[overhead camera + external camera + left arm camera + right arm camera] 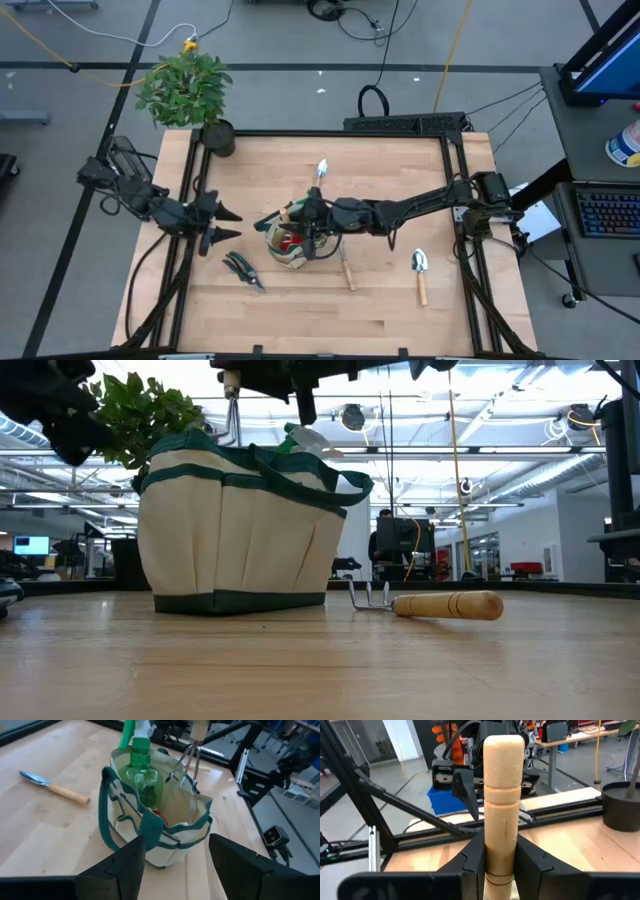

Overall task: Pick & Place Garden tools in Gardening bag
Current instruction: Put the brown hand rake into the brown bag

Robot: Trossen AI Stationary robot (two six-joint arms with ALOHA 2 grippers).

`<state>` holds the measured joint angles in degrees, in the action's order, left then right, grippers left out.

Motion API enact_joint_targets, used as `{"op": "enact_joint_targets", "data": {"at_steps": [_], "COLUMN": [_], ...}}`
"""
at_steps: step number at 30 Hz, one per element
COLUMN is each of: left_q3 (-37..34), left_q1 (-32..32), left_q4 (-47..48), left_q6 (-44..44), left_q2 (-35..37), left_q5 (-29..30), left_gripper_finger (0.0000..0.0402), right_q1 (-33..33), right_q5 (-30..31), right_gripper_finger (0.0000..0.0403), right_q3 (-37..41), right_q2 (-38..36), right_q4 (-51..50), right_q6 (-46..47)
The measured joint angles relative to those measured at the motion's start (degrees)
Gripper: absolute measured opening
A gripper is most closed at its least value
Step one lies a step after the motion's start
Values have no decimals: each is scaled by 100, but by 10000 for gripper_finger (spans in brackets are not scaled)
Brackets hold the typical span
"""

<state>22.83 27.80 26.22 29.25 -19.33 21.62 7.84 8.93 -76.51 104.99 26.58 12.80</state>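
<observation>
- Right gripper [499, 865] clamps a wooden-handled rake [186, 762] upright over the gardening bag [165, 820], tines down for dropping in;
- Left gripper [175, 865] waits beside the bag, fingers apart, holding nothing.

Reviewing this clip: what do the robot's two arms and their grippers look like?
Both are matte black, jointed arms with black cables alongside. The left gripper ends in two pointed, wedge-shaped black fingers; the right gripper has the same black fingers. No markings are visible.

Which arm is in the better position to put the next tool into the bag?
The right. Its gripper is shut on a wooden tool handle directly above the bag. The left gripper is open, empty, beside the bag.
</observation>
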Motion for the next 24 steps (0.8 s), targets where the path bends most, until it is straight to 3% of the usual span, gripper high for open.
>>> {"op": "enact_joint_targets", "data": {"at_steps": [6, 24], "left_q3": [-311, -313], "left_q1": [49, 49], "left_q4": [-29, -91], "left_q6": [287, 289], "left_q2": [69, 60], "left_q5": [-17, -34], "left_gripper_finger": [223, 223], "right_q1": [0, 11], "right_q5": [25, -22], "right_gripper_finger": [61, 63], "right_q3": [0, 0], "right_q2": [0, 0], "right_q4": [-111, -290], "right_q6": [0, -53]}}
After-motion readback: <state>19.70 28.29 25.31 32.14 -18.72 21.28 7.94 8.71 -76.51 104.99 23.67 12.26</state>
